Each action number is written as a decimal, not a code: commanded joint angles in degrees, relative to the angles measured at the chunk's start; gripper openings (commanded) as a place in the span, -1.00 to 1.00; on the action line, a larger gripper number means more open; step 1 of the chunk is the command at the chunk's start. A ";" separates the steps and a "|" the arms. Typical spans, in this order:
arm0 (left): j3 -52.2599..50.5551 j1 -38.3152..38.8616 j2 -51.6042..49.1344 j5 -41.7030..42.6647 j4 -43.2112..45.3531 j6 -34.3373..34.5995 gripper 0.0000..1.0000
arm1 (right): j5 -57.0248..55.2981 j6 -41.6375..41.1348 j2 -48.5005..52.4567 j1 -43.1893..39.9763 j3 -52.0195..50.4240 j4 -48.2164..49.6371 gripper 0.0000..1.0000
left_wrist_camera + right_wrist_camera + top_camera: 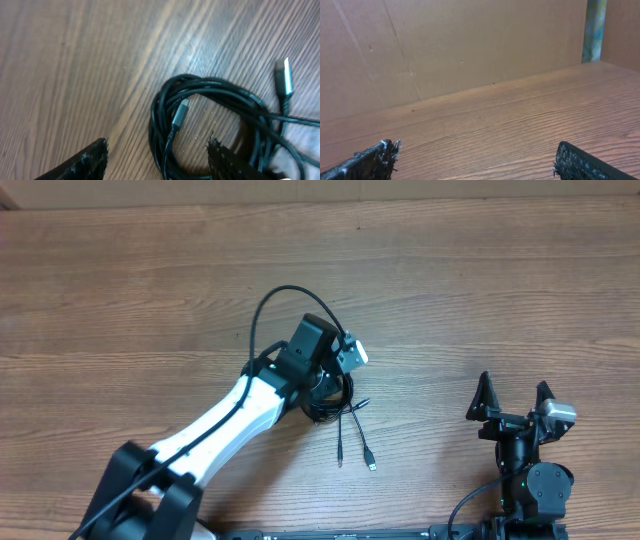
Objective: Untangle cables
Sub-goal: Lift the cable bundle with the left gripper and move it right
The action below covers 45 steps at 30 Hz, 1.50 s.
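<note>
The cables (pixel 345 415) lie as a small black coiled bundle at the table's middle, with two plug ends (pixel 371 466) trailing toward the front. My left gripper (pixel 322 392) hangs right over the bundle, mostly hidden under its own wrist. In the left wrist view the coil (pixel 210 90) fills the lower right, with one silver plug (pixel 181 111) lying inside the loop and another (pixel 284 75) at the right. My left gripper (pixel 157 148) is open, and the coil's left strands run between its fingers, touching neither. My right gripper (pixel 513 395) stands open at the front right, empty.
A brown cardboard wall (pixel 445 45) rises behind the wooden table (pixel 120 280). The left arm's own thicker black wire (pixel 262 315) loops up beside its wrist. In the right wrist view my right gripper (pixel 475 157) frames only bare wood.
</note>
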State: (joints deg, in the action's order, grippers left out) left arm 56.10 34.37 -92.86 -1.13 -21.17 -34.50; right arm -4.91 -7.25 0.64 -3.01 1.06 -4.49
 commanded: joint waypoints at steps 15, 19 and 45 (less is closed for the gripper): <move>1.16 -0.31 -16.44 11.69 10.91 -7.67 -0.21 | -0.39 0.04 -0.20 -0.28 -0.61 0.26 1.00; 1.16 -0.33 -18.14 11.32 11.15 -7.45 -0.92 | -0.39 0.07 -0.20 -0.28 -0.61 0.26 1.00; 1.20 -0.28 0.70 9.73 6.10 35.06 -0.92 | -0.39 0.07 -0.20 -0.28 -0.61 0.26 1.00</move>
State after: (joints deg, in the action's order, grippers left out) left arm 57.36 33.89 -93.86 7.94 -13.56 -6.59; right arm -4.91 -7.25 0.64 -3.01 1.06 -4.47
